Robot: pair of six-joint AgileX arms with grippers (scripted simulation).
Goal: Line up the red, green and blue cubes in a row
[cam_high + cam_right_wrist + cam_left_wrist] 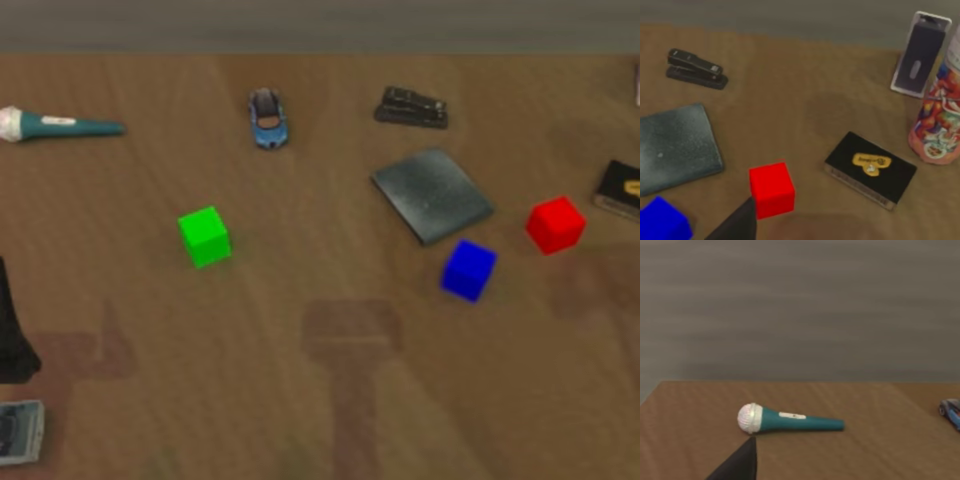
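- My left arm (15, 335) shows only as a dark shape at the left edge of the top view, low down. I cannot tell from any view how its tool stands, or if it holds anything.
- My right arm is not in the top view at all. Its own wrist view shows just a dark tip near the red cube, so I cannot tell its state either.
- The green cube (204, 236) sits alone, left of the middle of the top view, with bare brown table (330, 400) all around it.
- The blue cube (469, 269) is right of the middle, just below a flat grey pad (432, 194).
- The red cube (555, 224) is further right, a bit higher, and apart from the blue one.
- No box or bowl holds anything; all things lie right on the table.
- Along the top edge lie a teal toy microphone (55, 124) at upper left, a blue toy car (267, 118) and a black stapler (411, 107).
- A black box with a yellow mark (620, 188) is cut by the right edge, near the red cube.
- The lower middle of the table is wide open.
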